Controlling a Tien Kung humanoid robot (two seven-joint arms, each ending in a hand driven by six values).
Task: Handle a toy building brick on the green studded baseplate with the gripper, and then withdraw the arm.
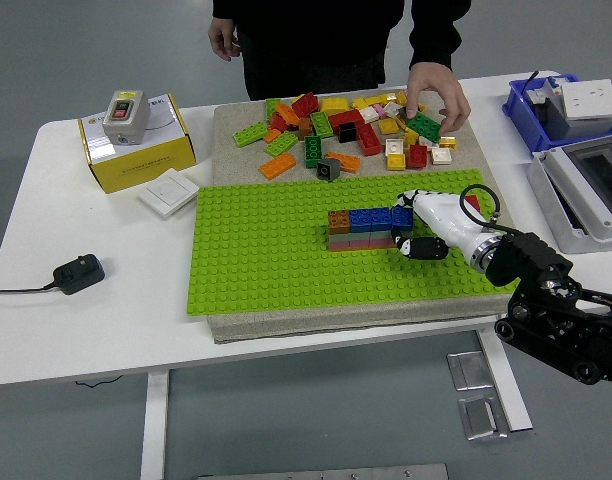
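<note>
The right arm [561, 305] comes in from the lower right, about four o'clock — black jointed links low, then a white wrist casing angled up toward ten o'clock. The right hand [418, 225] sits at its tip, fingers apart, dark fingertips [426, 249] tucked low and a striped one [410, 197] above; whether they clamp anything I cannot tell. At the far side, a person's hand [438, 92] reaches down with fingers bent — the other hand [224, 40] hangs loose at eleven o'clock.
</note>
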